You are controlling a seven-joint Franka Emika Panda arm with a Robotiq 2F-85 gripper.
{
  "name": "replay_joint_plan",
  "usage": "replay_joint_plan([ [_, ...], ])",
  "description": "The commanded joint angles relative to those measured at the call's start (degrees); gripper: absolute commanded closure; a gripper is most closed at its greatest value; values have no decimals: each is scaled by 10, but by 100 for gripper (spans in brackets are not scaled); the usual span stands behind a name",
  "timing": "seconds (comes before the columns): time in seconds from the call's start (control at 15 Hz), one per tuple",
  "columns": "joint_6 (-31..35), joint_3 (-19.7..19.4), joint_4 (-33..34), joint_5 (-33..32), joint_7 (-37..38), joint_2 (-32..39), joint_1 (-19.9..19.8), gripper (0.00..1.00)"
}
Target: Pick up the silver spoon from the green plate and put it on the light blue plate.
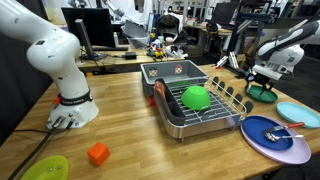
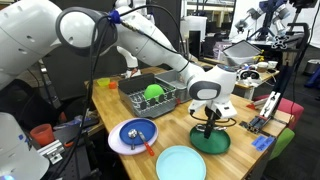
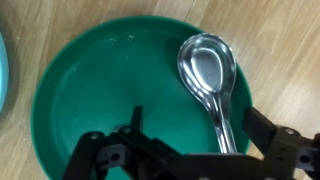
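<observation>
The silver spoon [image 3: 208,72] lies on the green plate [image 3: 90,95], bowl toward the top of the wrist view and handle running down between my fingers. My gripper [image 3: 200,128] is open and low over the plate, one finger on each side of the handle, not touching it. In both exterior views the gripper [image 1: 262,76] [image 2: 208,120] hangs just above the green plate [image 1: 263,94] [image 2: 211,143]. The light blue plate [image 1: 299,113] [image 2: 181,162] lies beside it on the table, and its edge shows in the wrist view [image 3: 3,70].
A dark blue plate [image 1: 266,131] [image 2: 137,131] with utensils sits on a lavender plate near the light blue one. A metal dish rack [image 1: 190,116] holds a bright green bowl [image 1: 195,97]. A lime plate [image 1: 45,167] and an orange block [image 1: 97,153] lie near the robot base.
</observation>
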Motion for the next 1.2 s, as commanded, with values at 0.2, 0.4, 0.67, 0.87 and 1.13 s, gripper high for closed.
replay_joint_plan([
  [0.2, 2, 4, -3, 4, 2, -1, -10, 0],
  [0.4, -9, 1, -2, 0, 6, 5, -11, 0],
  [0.67, -20, 1, 7, -2, 7, 12, -10, 0],
  [0.87, -22, 0, 12, -4, 8, 13, -8, 4],
  [1.13, -27, 0, 20, -7, 10, 16, -4, 38],
])
